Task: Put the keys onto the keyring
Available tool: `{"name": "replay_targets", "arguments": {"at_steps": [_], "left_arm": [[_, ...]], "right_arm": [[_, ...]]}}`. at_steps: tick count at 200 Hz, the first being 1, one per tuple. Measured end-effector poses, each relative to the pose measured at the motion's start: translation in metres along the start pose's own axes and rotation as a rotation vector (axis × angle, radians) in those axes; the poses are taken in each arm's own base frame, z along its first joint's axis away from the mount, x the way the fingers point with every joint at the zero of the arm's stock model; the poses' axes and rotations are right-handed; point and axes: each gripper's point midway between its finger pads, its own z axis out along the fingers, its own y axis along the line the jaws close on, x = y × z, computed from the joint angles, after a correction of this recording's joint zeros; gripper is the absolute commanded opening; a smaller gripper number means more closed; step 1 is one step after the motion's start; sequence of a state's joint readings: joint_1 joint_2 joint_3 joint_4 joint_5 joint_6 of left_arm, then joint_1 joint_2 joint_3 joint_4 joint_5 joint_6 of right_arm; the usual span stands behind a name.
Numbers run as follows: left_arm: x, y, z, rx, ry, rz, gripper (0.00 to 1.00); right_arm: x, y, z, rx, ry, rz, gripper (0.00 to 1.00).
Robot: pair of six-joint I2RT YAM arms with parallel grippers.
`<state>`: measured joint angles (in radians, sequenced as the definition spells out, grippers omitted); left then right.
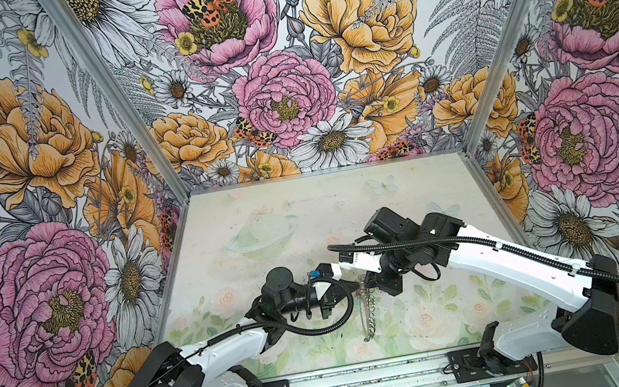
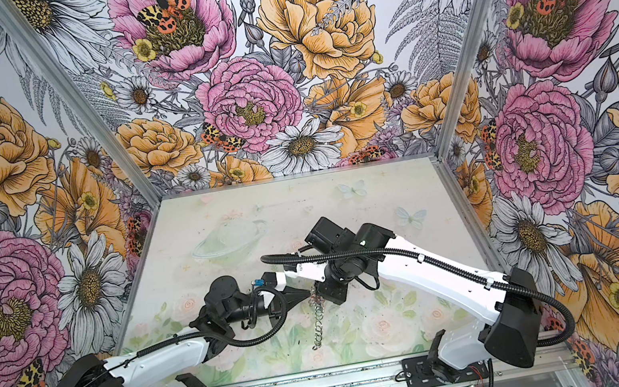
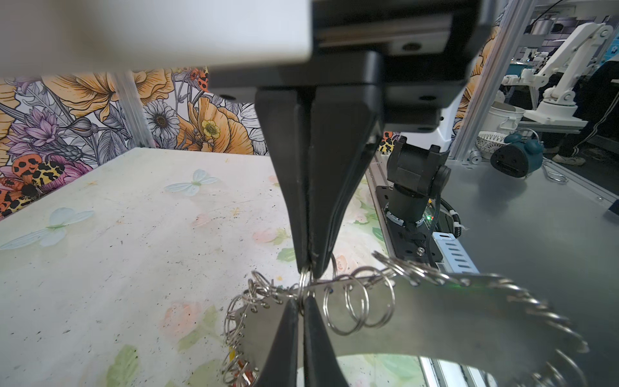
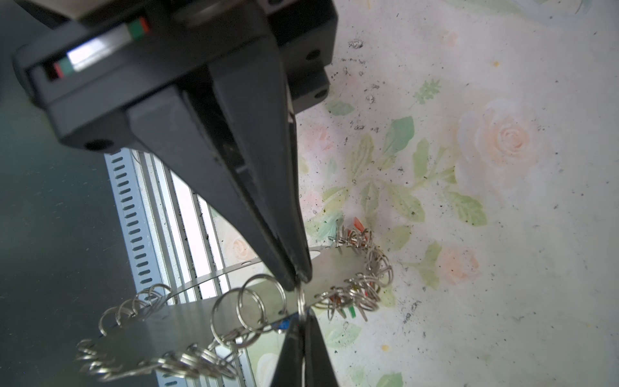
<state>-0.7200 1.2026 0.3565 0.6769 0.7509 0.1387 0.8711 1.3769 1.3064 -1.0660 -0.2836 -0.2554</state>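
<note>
The keyring (image 1: pixel 366 311) hangs edge-on above the table in both top views (image 2: pixel 316 319); in the wrist views it is a flat grey hoop (image 3: pixel 435 311) (image 4: pixel 187 321) rimmed with silver rings. My left gripper (image 3: pixel 301 301) and right gripper (image 4: pixel 303 316) meet tip to tip at its upper rim. Both are shut on the same small silver ring (image 3: pixel 304 283) (image 4: pixel 301 300). The keys (image 4: pixel 355 301) show as red, green and orange tags bunched among rings at one end of the hoop (image 3: pixel 241 368). A blue tag (image 4: pixel 284 324) peeks from behind the hoop.
The floral mat (image 1: pixel 303 220) lies under the arms. Flowered walls close the back and sides. The metal rail (image 1: pixel 370 378) with both arm bases runs along the front. A teal alarm clock (image 3: pixel 516 157) sits outside the cell.
</note>
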Motion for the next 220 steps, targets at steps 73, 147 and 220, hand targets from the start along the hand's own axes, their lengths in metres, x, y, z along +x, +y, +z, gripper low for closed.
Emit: {"name": "replay_targets", "arguments": {"at_steps": [73,147,220], "left_arm": [[-0.0008,-0.0001,0.0008,0.006,-0.002,0.001,0.08],[-0.0058,-0.0015,0.0005,0.018,-0.022,-0.015,0.03],[-0.0054,0.0004,0.0,0.018,-0.024,-0.041,0.0]], "right_arm": [[-0.0008,0.0005,-0.0002,-0.005,-0.005,0.005,0.0],[-0.0052,0.0038,-0.0002,-0.022,-0.068,-0.007,0.0],[-0.0061,-0.0007,0.0006,-0.015,-0.109,-0.006,0.17]]}}
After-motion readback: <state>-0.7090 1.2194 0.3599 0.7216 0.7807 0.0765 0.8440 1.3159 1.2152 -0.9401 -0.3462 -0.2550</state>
